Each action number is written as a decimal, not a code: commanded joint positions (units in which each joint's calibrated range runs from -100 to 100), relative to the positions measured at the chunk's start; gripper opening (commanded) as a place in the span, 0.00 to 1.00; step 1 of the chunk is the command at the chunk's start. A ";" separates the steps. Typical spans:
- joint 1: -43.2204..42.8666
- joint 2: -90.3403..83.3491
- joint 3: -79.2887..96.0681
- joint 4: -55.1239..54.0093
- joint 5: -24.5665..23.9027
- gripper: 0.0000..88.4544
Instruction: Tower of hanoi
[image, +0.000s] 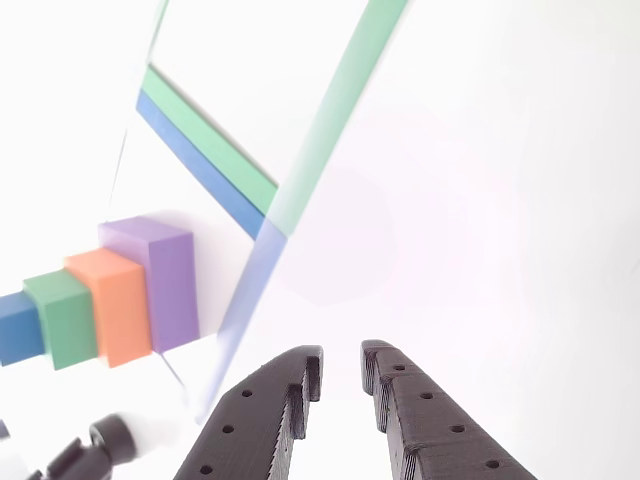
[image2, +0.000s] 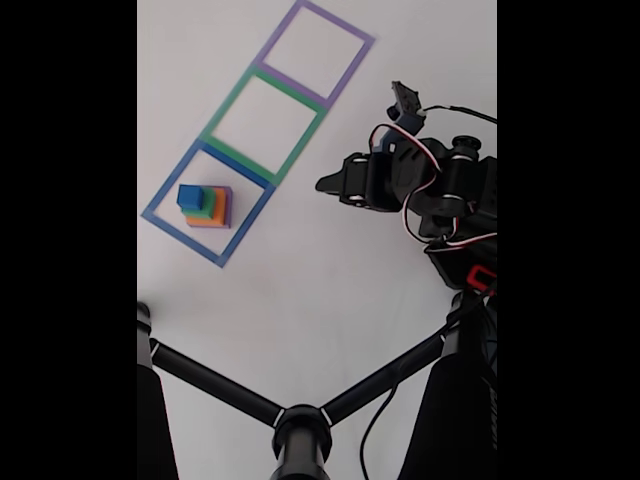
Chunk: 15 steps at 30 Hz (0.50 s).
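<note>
The tower of hanoi stands stacked inside the blue square outline at the left of the fixed view. In the other view it appears on its side at the left: blue cube, green block, orange block, purple slab. My gripper enters from the bottom edge, its black fingers a narrow gap apart with nothing between them. In the fixed view the gripper hangs to the right of the tower, well apart from it, over bare white table.
A green square outline and a purple one continue the row beyond the blue one. A black stand with two slanting bars spans the bottom of the fixed view. The arm's body with red and white wires sits at the right.
</note>
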 joint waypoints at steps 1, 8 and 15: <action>3.59 -0.43 0.42 -1.05 -3.10 0.00; 4.36 -0.43 0.51 -1.05 0.11 0.00; 8.38 -0.43 0.51 -1.05 -6.48 0.00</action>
